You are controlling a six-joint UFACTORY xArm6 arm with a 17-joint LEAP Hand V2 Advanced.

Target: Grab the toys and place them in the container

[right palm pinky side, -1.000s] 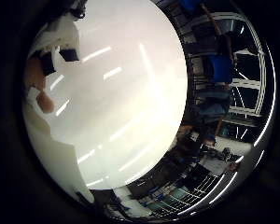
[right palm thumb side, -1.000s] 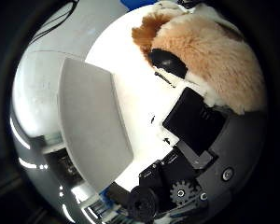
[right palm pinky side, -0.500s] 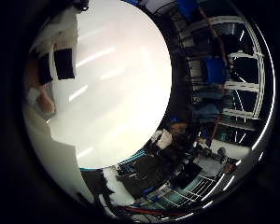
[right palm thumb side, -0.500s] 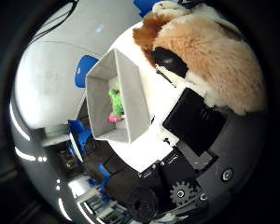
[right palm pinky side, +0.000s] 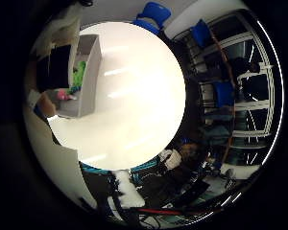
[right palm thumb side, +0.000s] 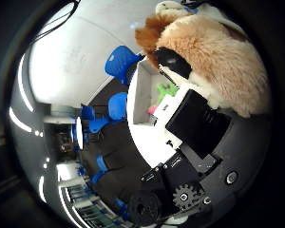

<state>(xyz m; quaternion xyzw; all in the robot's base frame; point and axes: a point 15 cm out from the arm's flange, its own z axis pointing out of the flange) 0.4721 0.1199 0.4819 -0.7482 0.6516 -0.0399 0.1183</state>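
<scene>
A fluffy tan, brown and white plush toy point(right palm thumb side: 218, 61) fills the space right against my palm. My right hand point(right palm thumb side: 194, 126) is shut on it, a black-tipped finger point(right palm thumb side: 173, 61) curled across its fur. Below on the round white table point(right palm pinky side: 134, 110) stands an open grey-white container point(right palm pinky side: 89, 72). Inside it lie a green toy point(right palm pinky side: 78, 76) and a pink toy point(right palm pinky side: 65, 96). The container lies beside the held plush, well apart from the palm.
Blue chairs point(right palm pinky side: 153, 12) stand around the table's far edge, more of them point(right palm thumb side: 118, 61) by the white wall. Beyond the table's rim is a dark floor with windows point(right palm pinky side: 249, 96) and clutter.
The views have swung as the hand moved: the container has shrunk and shifted toward the plush, and more of the room shows. The plush stays in my grasp.
</scene>
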